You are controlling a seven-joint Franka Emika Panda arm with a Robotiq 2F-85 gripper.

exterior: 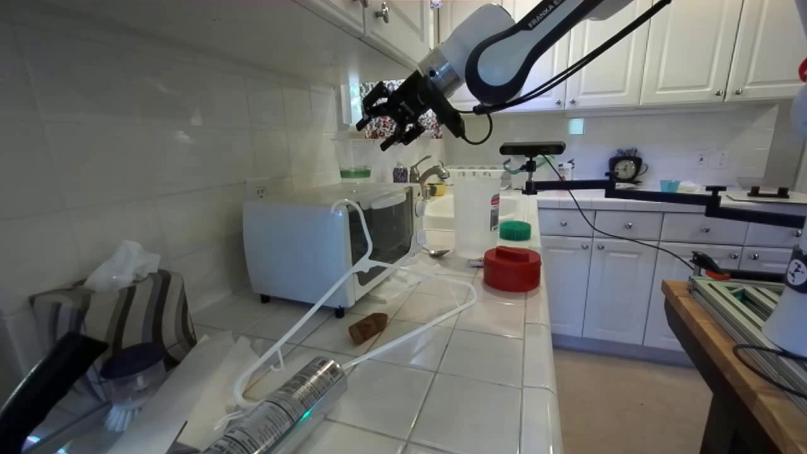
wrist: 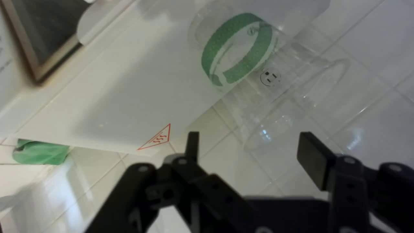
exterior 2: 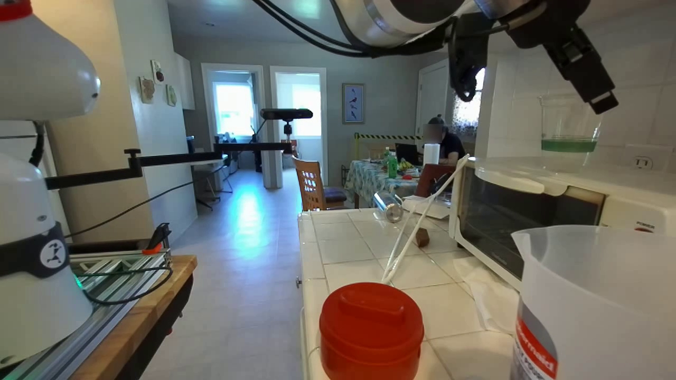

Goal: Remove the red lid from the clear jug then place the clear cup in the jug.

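Observation:
The chunky red lid lies on the tiled counter beside the clear jug. In an exterior view the red lid is at the front and the jug stands upright with its top open. The clear cup, with a green band near its base, stands on the white microwave. The cup is also seen there from another side. My gripper is open and empty, above the microwave. In the wrist view the cup lies beyond the spread fingertips, not between them.
A white hanger, a spray can, a brown block and a tissue box are on the counter. A green lid is beside the jug. Upper cabinets and the tiled wall are close to the arm.

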